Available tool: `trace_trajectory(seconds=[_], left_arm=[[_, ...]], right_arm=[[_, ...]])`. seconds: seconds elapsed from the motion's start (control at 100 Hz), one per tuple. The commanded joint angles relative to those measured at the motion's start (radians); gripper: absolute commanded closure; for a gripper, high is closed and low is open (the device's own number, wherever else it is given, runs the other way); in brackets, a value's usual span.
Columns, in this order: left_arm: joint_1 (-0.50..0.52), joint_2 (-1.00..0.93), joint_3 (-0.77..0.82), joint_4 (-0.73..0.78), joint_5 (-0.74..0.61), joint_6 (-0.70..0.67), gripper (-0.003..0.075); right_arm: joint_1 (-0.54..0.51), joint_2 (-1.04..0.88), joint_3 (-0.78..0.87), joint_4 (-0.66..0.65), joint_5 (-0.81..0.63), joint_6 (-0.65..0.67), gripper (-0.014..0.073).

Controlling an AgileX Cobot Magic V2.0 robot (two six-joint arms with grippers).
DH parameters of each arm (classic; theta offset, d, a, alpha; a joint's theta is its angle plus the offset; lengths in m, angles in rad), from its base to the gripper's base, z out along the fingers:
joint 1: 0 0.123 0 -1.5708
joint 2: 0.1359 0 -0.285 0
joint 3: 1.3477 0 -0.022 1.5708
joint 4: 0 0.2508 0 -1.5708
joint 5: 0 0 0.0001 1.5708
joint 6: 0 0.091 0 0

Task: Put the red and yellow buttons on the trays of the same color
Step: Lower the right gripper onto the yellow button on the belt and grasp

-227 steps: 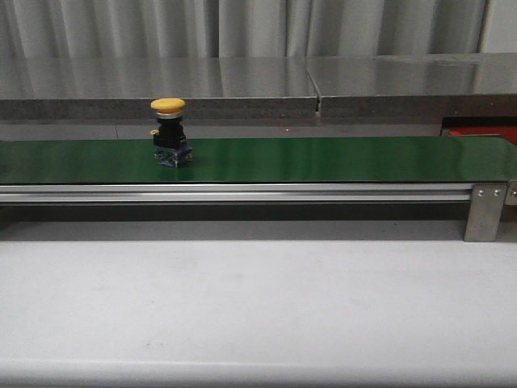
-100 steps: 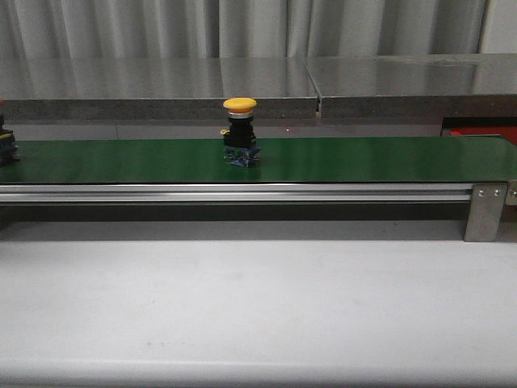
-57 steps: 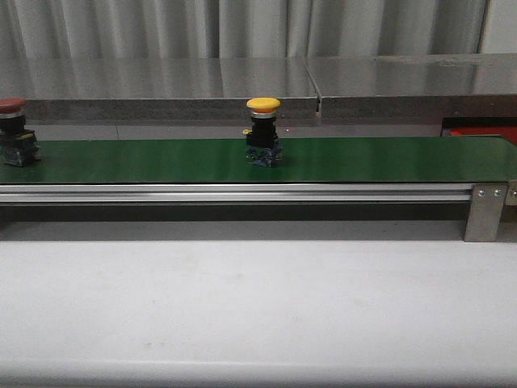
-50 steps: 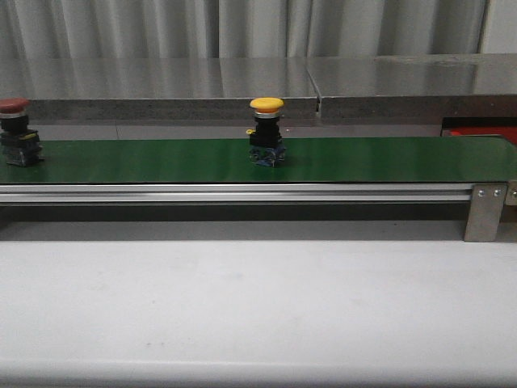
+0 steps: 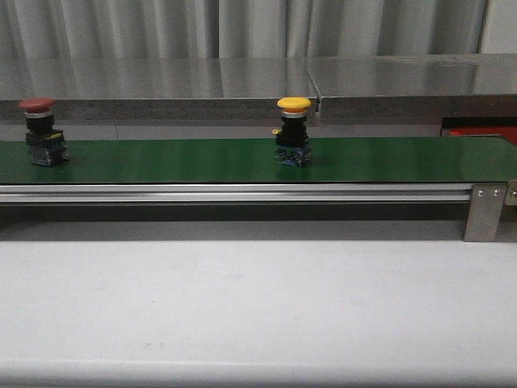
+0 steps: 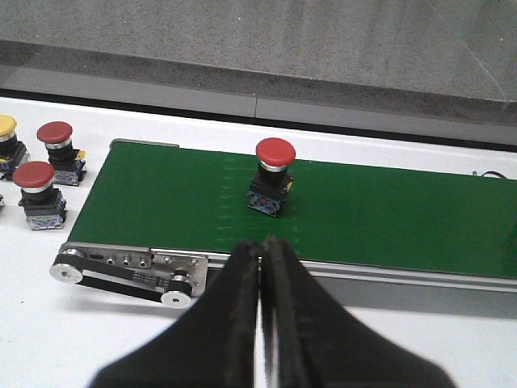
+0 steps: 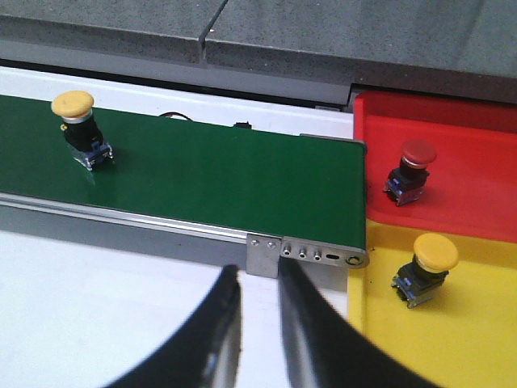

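Two buttons ride the green belt [image 5: 178, 160]: a dark red button [image 5: 38, 129] at the left and a yellow button [image 5: 292, 129] near the middle. In the left wrist view my left gripper [image 6: 262, 244] is shut with nothing in it, just short of the belt's near rail, and the red button [image 6: 273, 174] stands beyond it. My right gripper [image 7: 258, 273] is slightly open and empty, near the belt's end bracket, with the yellow button [image 7: 78, 125] far off on the belt. The red tray [image 7: 477, 137] holds a red button [image 7: 412, 170]. The yellow tray [image 7: 452, 347] holds a yellow button [image 7: 428, 267].
Spare buttons stand on the white table by the belt's start: a yellow one [image 6: 4, 141] and two red ones [image 6: 58, 149] [image 6: 36, 190]. A grey steel counter [image 5: 242, 81] runs behind the belt. The belt's metal end bracket [image 5: 483, 212] stands at the right.
The yellow button has travelled rightward along the belt. The red button has come into view from the left and also moved right. Neither gripper shows in the earlier frames.
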Motion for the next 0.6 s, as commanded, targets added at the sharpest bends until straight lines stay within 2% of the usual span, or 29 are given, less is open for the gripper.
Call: trace_trajectory(seconds=[0.0,0.07,0.15,0.26,0.38,0.59], left_arm=[[-0.007,-0.001,-0.025,-0.014,-0.081,-0.001,0.0739],[-0.007,-0.001,-0.025,-0.014,-0.081,-0.001,0.0739],[-0.007,-0.001,-0.025,-0.014,-0.081,-0.001,0.0739],[-0.007,-0.001,-0.025,-0.014,-0.081,-0.001,0.0739],[-0.007,-0.001,-0.025,-0.014,-0.081,-0.001,0.0739],[-0.007,-0.001,-0.025,-0.014,-0.081,-0.001,0.0739]], right_arm=[[0.002,0.001,-0.025,0.031,-0.069,-0.008,0.0112],[0.002,0.001,-0.025,0.047,-0.071,-0.008,-0.0029],[0.002,0.006,-0.026,0.065,-0.074,-0.008,0.0006],[0.002,0.058,-0.057,0.069,-0.051,-0.009,0.0010],[0.016,0.184,-0.131,0.070,-0.012,-0.015,0.0010],[0.116,0.467,-0.271,0.070,-0.027,-0.032,0.0010]])
